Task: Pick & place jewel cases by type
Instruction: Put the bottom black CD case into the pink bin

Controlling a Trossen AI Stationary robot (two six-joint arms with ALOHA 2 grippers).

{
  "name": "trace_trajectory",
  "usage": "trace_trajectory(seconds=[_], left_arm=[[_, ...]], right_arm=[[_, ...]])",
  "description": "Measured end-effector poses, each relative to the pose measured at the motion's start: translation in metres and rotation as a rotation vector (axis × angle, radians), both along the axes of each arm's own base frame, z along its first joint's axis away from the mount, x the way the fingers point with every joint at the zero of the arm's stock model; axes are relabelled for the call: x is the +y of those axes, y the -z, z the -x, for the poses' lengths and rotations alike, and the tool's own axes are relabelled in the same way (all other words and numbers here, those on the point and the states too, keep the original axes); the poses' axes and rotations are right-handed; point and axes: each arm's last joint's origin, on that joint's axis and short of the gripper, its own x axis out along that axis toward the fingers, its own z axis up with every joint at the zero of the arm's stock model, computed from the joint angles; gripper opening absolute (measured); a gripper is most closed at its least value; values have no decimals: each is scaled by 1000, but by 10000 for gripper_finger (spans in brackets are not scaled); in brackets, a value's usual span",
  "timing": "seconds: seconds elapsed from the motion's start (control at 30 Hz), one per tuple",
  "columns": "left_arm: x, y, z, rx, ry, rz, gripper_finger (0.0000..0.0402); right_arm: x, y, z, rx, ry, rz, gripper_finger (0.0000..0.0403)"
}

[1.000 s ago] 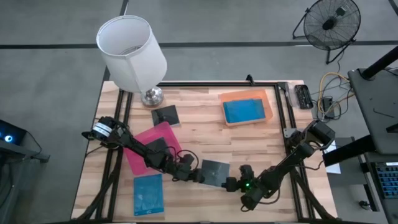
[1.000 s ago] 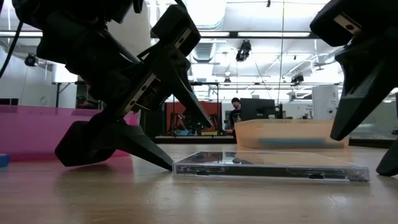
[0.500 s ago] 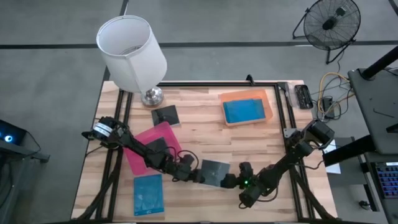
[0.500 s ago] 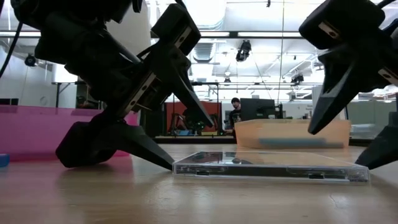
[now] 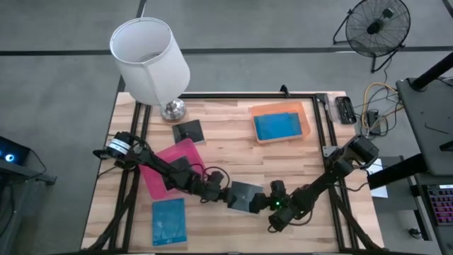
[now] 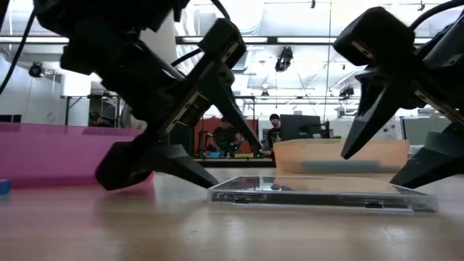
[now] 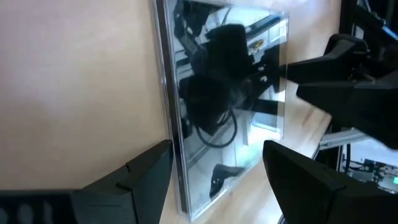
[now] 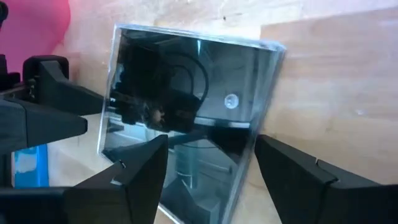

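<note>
**Two-claw pickup of flat dark case**

Dark jewel case [image 5: 245, 196] lies flat on the counter [image 5: 297, 163], mid-front. Left claw [image 5: 225, 196] and right claw [image 5: 263, 203] both spread at opposite edges. Keep fingertips low, get under one edge, then pinch.

jewel case [image 5: 245, 196] flat on table [image 5: 233, 152] between left gripper [image 5: 225, 194] and right gripper [image 5: 265, 202]

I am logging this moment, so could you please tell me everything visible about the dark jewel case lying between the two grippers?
The dark jewel case is a thin square of glossy plastic with a clear lid that mirrors the arms. It lies flat on the wooden table near its front edge. The open left gripper and open right gripper flank its opposite edges; contact is unclear.
</note>
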Motion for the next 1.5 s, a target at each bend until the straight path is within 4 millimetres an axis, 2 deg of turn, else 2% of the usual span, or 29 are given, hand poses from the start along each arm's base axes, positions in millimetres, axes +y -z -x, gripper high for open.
trace_trajectory(seconds=[0.27,1.5], left_arm=[[1,-9,-9,-22,34,-20,236],[2,-6,-5,16,49,-31,236]], right_arm=[[-4,0,-3,4,-14,18,242],[8,-27,-19,-61,-107,51,233]])
